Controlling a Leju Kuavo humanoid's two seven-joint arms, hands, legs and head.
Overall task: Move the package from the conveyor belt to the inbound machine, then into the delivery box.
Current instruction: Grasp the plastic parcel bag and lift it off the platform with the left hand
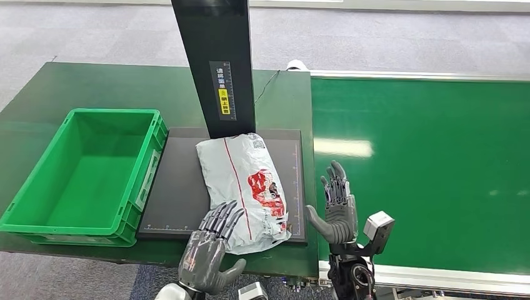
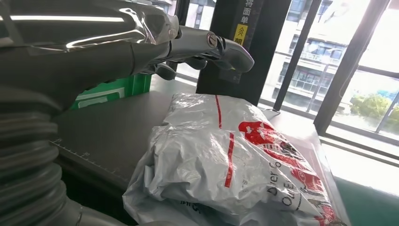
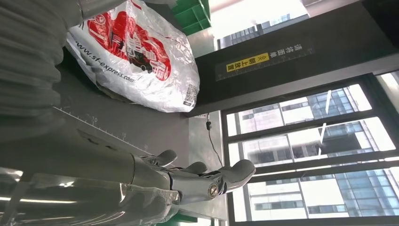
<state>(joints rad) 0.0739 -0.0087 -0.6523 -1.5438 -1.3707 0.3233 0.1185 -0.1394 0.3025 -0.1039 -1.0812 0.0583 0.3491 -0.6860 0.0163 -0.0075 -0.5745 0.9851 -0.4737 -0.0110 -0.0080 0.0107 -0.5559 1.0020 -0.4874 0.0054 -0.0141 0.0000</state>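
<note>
The package (image 1: 246, 189), a grey-white plastic mailer with red print, lies on the black scanning plate of the inbound machine (image 1: 181, 187), below its dark upright column (image 1: 215, 62). My left hand (image 1: 209, 247) is open at the package's near left corner, fingers stretched toward it, holding nothing. My right hand (image 1: 335, 206) is open and upright just right of the plate's edge, palm facing the package, apart from it. The package (image 2: 226, 165) is close in the left wrist view, below the fingers (image 2: 207, 44). In the right wrist view the package (image 3: 141, 56) lies beyond my fingers (image 3: 207, 181).
The green delivery box (image 1: 87, 175) stands with nothing in it left of the plate on the dark green table. The green conveyor belt (image 1: 425, 169) stretches to the right, with a metal rail along its near edge. Grey carpet lies beyond.
</note>
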